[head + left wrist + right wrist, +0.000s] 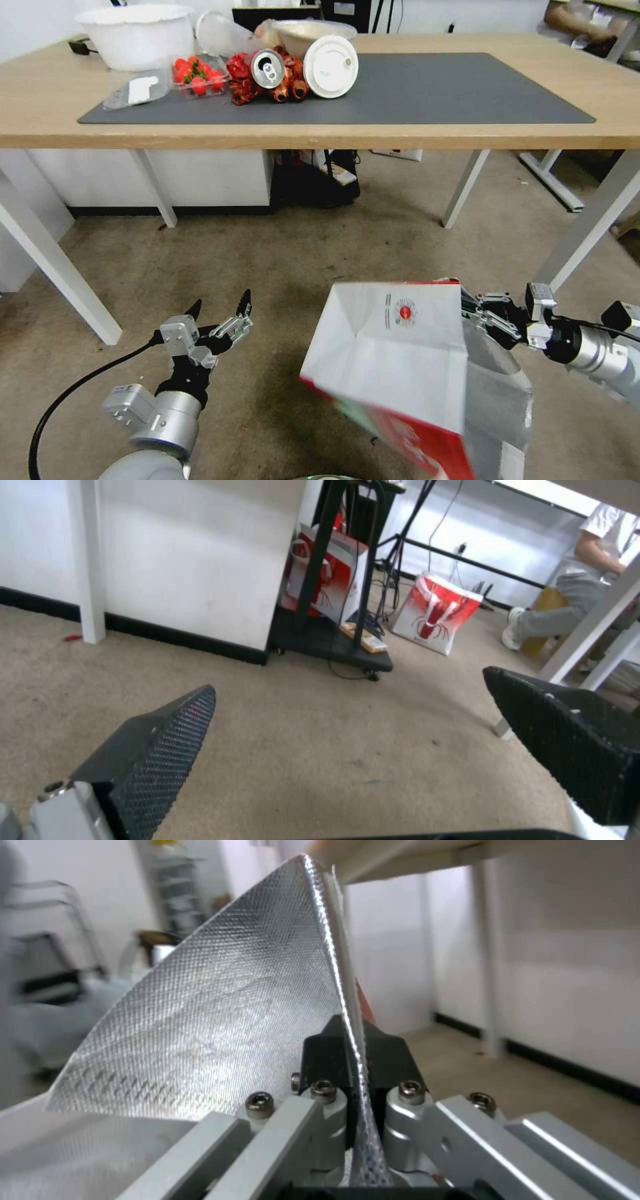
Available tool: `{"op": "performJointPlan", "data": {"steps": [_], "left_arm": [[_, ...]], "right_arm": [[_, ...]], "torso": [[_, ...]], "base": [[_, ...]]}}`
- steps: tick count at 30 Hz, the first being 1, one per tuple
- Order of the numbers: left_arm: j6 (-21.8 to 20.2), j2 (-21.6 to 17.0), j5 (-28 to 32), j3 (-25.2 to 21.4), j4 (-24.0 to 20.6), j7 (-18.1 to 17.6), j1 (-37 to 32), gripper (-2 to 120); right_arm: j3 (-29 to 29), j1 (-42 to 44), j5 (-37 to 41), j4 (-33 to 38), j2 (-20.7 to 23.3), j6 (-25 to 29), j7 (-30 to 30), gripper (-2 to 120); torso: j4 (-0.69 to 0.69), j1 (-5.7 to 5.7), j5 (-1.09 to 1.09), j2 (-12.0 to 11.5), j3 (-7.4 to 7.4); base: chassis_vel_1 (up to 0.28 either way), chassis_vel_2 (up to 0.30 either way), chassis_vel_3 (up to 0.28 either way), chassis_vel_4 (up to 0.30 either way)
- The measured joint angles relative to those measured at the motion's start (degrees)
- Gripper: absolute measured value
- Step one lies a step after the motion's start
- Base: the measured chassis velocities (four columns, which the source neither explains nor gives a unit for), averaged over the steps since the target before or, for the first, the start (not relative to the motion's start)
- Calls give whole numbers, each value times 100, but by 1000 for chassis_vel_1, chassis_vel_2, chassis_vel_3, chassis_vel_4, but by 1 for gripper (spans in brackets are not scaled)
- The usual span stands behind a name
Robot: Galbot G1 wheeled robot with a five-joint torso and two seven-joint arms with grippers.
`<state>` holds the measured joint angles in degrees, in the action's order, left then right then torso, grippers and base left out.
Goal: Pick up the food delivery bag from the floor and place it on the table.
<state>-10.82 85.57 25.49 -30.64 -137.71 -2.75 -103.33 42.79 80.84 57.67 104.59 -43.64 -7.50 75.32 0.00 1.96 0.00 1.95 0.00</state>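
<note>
The food delivery bag point(393, 353), white with red sides and a round red logo, hangs tilted above the floor point(280, 267) at the lower right of the head view. My right gripper point(475, 313) is shut on the bag's upper right rim. In the right wrist view that gripper point(353, 1050) pinches the rim, with the silver foil lining point(220, 1020) spread beside it. My left gripper point(221, 308) hovers open over the floor left of the bag, apart from it; its dark fingertips point(167, 730) stand wide. The table point(320, 137) with its dark grey mat point(453, 90) stretches across the back.
On the table's left stand a white bowl point(137, 35), a strawberry box point(198, 75), a can point(267, 69), red wrappers point(240, 83) and a white lid point(331, 67). White table legs point(60, 267) flank the floor. A black cart point(333, 635) and another red-and-white bag point(437, 612) sit beneath.
</note>
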Motion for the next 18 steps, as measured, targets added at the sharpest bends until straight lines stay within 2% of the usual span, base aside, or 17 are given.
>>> {"op": "performJointPlan", "data": {"steps": [6, 18], "left_arm": [[47, -5, 0, -11, 0, -31, 1, 100], [55, 4, -97, 49, -34, -57, 2, 100]], "right_arm": [[-16, -71, 71, -1, 36, -321, 426, 0], [-31, -26, -21, -13, -18, -324, 489, 0]], "torso": [[0, 0, 0, 0, 0], [0, 0, 0, 0, 0]], "base": [[0, 0, 0, 0], [0, 0, 0, 0]]}}
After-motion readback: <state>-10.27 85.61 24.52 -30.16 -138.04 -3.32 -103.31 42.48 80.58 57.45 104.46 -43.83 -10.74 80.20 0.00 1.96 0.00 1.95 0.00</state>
